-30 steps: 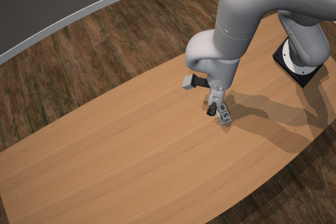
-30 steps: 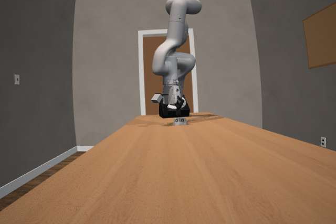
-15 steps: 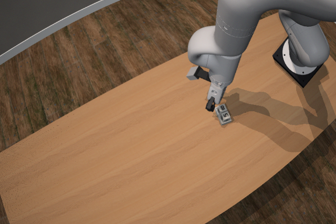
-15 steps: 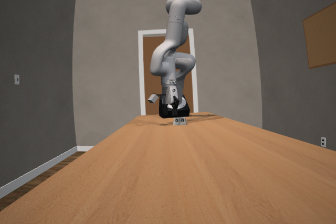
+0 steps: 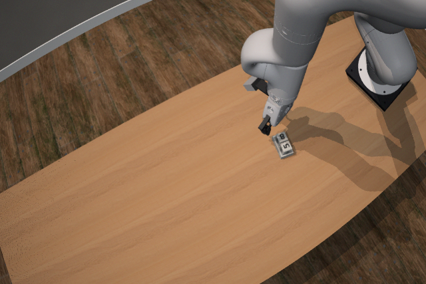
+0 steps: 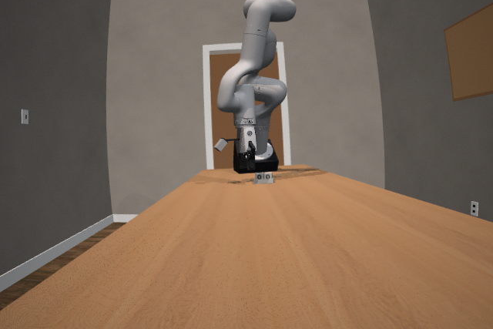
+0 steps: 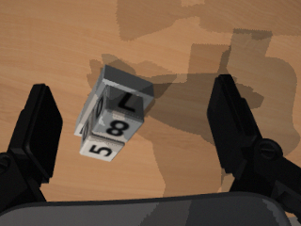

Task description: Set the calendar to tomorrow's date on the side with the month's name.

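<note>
The grey tray (image 5: pixel 288 155) (image 6: pixel 263 182) (image 7: pixel 127 77) stands on the table and holds two cubes side by side. One cube (image 5: pixel 281 136) (image 6: pixel 259 176) (image 7: pixel 118 127) shows an 8 on top and a 7- or L-like mark on its outer end. The other cube (image 5: pixel 285 146) (image 6: pixel 267 176) (image 7: pixel 101 151) shows a 5 on top. The exterior view shows a 0 on each front face. The month's name is not readable. My gripper (image 5: pixel 265 130) (image 6: pixel 249 161) (image 7: pixel 133 97) is open and empty. It hangs above the table, beside the 8 cube's end of the tray, tilted relative to it.
The robot's black base plate (image 5: pixel 384 104) (image 6: pixel 254 166) stands behind the tray at one end of the wooden table (image 5: pixel 154 184) (image 6: pixel 246 246). The arm's shadow falls beside the tray. A grey camera block (image 5: pixel 249 84) (image 6: pixel 220 144) sticks out from the wrist.
</note>
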